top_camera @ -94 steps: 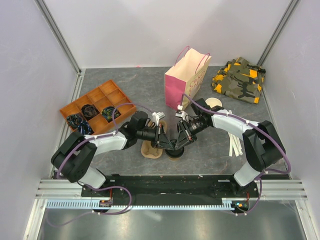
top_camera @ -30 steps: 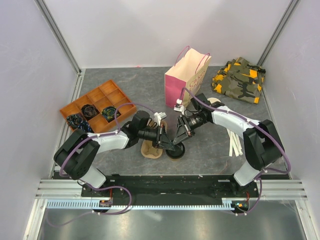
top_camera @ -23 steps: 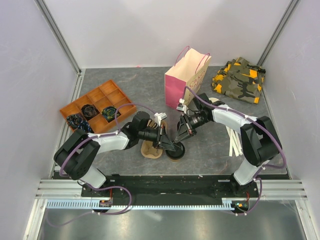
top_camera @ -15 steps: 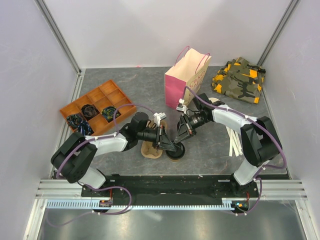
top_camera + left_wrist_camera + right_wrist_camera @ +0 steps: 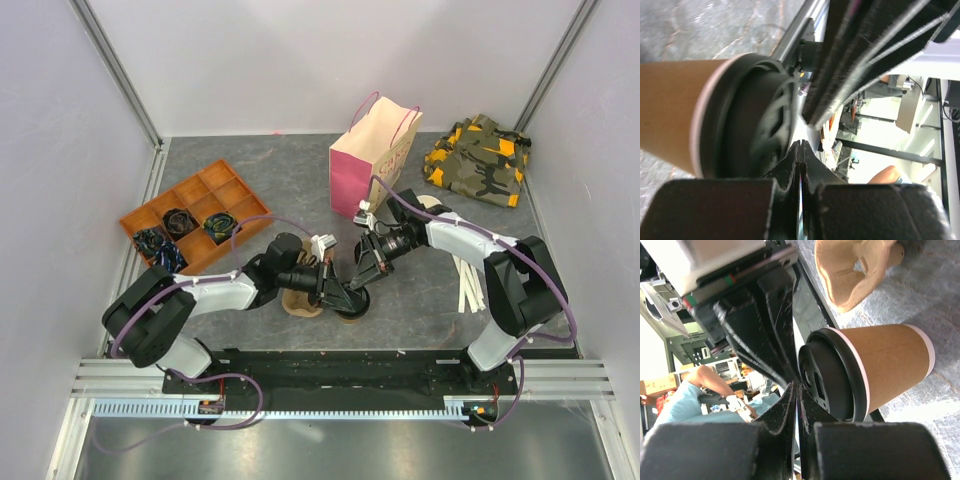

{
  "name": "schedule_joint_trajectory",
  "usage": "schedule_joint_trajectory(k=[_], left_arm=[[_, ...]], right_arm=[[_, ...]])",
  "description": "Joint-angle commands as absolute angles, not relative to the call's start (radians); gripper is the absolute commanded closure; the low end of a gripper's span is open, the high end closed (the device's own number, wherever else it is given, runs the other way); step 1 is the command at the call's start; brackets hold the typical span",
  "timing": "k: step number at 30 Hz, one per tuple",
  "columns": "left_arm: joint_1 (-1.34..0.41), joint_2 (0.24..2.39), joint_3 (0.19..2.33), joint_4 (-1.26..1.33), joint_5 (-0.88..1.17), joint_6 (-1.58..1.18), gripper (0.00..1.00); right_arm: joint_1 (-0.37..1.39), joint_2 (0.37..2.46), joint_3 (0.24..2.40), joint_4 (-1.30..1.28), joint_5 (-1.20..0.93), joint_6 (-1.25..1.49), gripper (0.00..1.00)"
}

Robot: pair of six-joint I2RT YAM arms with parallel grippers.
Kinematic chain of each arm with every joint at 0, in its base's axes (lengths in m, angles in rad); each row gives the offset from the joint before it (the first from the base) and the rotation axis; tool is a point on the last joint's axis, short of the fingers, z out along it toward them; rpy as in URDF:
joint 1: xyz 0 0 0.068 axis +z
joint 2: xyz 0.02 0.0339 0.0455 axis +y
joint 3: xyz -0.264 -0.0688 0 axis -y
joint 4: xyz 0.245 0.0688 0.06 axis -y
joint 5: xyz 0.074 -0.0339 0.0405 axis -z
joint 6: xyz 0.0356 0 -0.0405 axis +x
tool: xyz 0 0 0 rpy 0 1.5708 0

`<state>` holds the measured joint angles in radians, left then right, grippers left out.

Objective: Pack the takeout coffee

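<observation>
Plainly the coffee (image 5: pixel 890 365) stands upright just beside the carrier (image 5: pixel 850 275). Left gripper (image 5: pixel 800 145) and right gripper (image 5: pixel 795 387) flank it, both pinched together, empty, tips at its lid (image 5: pixel 840 385). Likely light, with soft paper walls and a pop-off lid: best held gently mid-wall.

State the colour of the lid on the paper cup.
The lid is black; the right wrist view shows it best.

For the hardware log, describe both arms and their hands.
The left arm and right arm have white shells, black joints and a purple cable looping along each. The left hand and right hand are black, with two flat tapering fingers.
</observation>
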<state>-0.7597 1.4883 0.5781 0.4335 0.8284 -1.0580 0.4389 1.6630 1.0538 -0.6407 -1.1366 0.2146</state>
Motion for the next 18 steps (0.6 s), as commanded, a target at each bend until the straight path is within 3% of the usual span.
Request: schedule_joint_trajectory(k=[1, 18], left_arm=[[-0.762, 1.511, 0.557, 0.454, 0.792, -1.081, 0.98], [-0.755, 1.589, 0.526, 0.384, 0.755, -1.040, 0.98]], right_arm=[[0.451, 1.629, 1.019, -0.608, -1.163, 0.222, 0.91], [0.414, 1.779, 0.988, -0.584, -1.146, 0.207, 0.93]])
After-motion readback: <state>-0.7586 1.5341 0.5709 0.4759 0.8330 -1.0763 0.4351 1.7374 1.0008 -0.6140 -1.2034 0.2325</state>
